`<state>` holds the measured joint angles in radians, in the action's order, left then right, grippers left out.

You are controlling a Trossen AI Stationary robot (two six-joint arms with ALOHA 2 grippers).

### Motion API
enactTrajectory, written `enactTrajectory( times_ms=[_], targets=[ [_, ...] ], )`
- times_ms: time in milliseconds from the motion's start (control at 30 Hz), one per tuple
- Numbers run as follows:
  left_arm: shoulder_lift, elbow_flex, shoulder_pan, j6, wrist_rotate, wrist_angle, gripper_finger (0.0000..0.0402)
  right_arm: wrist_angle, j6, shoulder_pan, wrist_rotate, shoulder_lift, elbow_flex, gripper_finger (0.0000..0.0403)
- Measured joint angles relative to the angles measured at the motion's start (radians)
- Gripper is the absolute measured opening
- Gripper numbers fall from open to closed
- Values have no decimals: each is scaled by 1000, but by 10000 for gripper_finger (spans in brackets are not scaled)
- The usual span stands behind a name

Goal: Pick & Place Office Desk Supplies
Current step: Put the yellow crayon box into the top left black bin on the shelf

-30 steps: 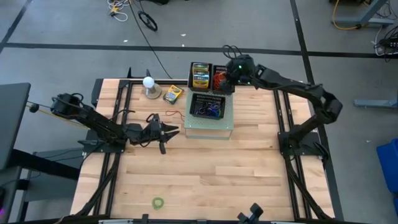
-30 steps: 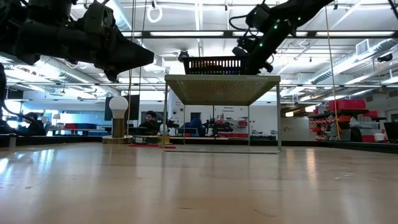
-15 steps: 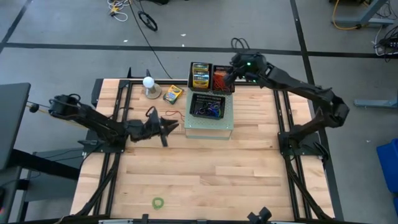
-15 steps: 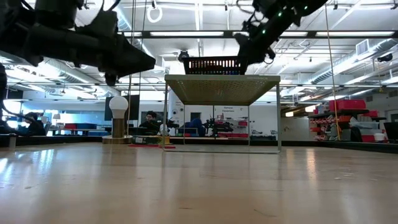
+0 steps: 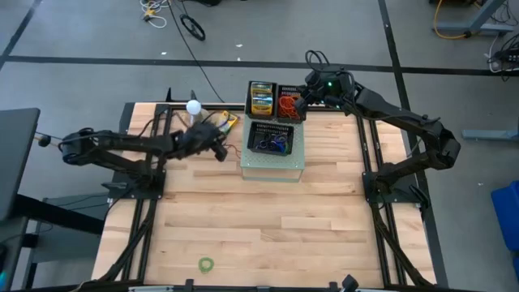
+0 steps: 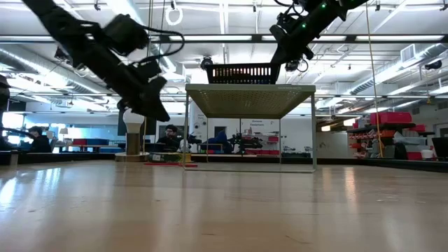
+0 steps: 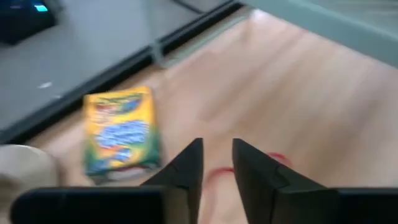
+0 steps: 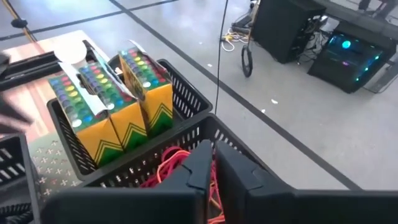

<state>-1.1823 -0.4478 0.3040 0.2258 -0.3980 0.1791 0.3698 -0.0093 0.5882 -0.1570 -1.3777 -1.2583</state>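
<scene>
Sorting partly done, by the look of it. Already stowed: upright crayon boxes point(image 8: 118, 106) in one black basket point(image 5: 261, 98) on the back of the raised stand point(image 5: 272, 166), orange and red rubber bands point(image 5: 287, 105) in the neighbouring basket, blue bands in the front one. Still out on the table point(image 5: 268, 227): one crayon box point(image 7: 118, 134) beside the white ball, a red band point(image 7: 217, 171) near the stand, a green band point(image 5: 207, 264) far in front of it. Left gripper point(image 7: 214, 163) above the red band, fingers slightly apart, empty. Right gripper point(image 8: 211, 163) over the band basket, fingers together.
</scene>
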Motion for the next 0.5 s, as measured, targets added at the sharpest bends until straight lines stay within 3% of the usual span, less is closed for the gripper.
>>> enactTrajectory(
  times_ms=[133, 300, 500],
  targets=[
    [-72, -59, 81, -58, 8, -51, 130, -6, -5, -2, 0, 0, 0, 20],
    [-187, -70, 141, -78, 41, 24, 171, -6, -7, -2, 0, 0, 0, 27],
    [-312, -70, 177, -95, 41, 144, 182, -7, -14, -2, 0, 0, 0, 31]
  ],
)
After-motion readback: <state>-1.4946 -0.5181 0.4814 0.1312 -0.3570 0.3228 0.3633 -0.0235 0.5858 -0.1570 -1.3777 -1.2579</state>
